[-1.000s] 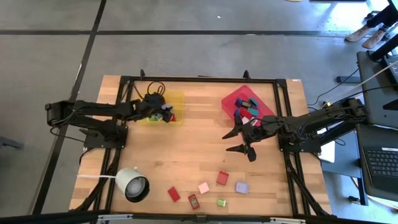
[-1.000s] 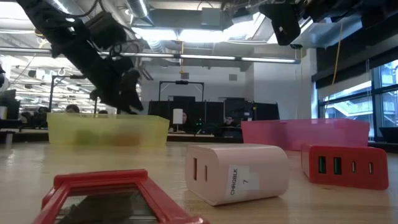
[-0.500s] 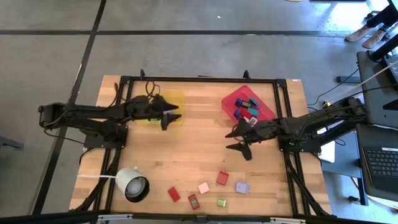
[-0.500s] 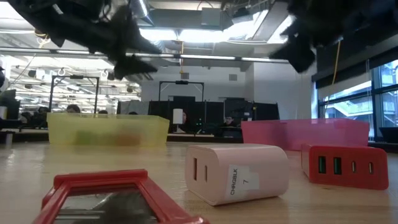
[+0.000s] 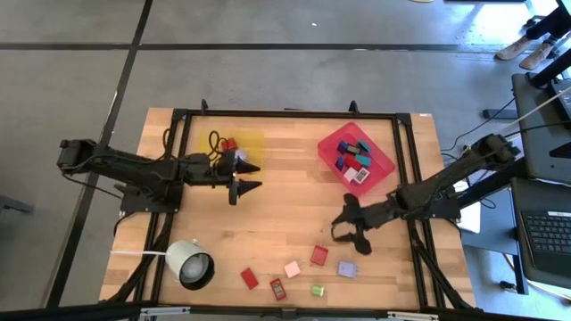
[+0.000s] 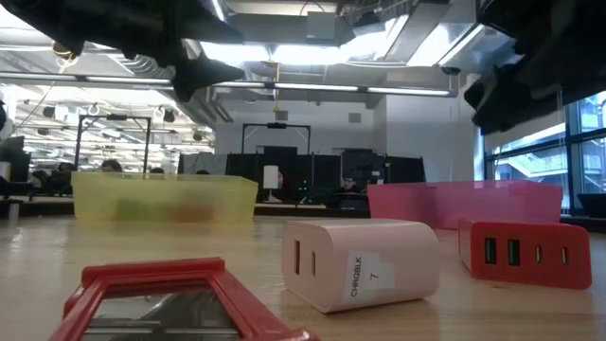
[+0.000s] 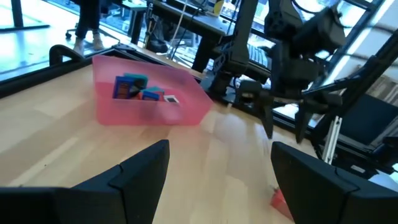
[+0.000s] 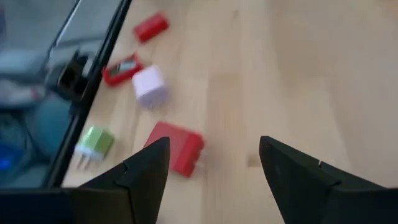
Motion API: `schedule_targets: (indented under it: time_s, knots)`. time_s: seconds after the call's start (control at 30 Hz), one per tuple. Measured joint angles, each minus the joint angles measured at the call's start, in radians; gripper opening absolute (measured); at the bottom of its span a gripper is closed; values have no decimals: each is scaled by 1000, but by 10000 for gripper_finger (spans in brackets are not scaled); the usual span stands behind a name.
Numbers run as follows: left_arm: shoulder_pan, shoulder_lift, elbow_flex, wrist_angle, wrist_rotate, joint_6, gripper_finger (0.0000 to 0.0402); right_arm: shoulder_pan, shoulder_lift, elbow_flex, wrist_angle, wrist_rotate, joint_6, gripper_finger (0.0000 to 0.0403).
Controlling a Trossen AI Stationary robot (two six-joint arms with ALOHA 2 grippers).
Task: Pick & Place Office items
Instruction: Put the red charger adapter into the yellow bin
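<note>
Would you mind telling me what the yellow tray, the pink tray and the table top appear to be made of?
Yellow tray: likely thin translucent plastic, since items inside show through its wall as blurred colours.
Pink tray: probably the same plastic, frosted; teal blocks show through its side.
Table top: looks like light wood, with plank seams and grain, in a smooth, faintly glossy finish.

Wooden table (image 5: 268, 214) with a black frame round its edge. At the far side, a yellow tray (image 5: 252, 143) toward the left and a red tray (image 5: 332, 152) toward the right, well apart, each with small blocks inside. Near the front left corner, a white round lamp-like thing (image 5: 189, 264). Along the front edge, 6 loose blocks: red (image 5: 249, 278), red-framed (image 5: 277, 288), pink (image 5: 292, 268), green (image 5: 317, 290), red (image 5: 319, 255), lilac (image 5: 346, 268).
</note>
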Motion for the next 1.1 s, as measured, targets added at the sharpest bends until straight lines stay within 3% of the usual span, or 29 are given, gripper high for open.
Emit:
schedule_targets:
  time_s: [0.2, 0.47, 0.67, 0.83, 1.1]
  knots:
    - [-59, 0, 0, 2, -67, -1, 279, 34, 184, 9, 156, -74, -209, 252]
    - [-111, 0, 0, 5, -135, -3, 279, 34, 407, 189, 182, -201, -569, 252]
    - [-129, 0, 0, 5, -140, -3, 279, 22, 546, 331, 43, -318, -649, 252]
    - [-133, 0, 0, 5, -140, -26, 279, 3, 607, 425, -126, -318, -715, 252]
    - [-133, 0, 0, 5, -140, -26, 279, -17, 614, 441, -221, -290, -776, 252]
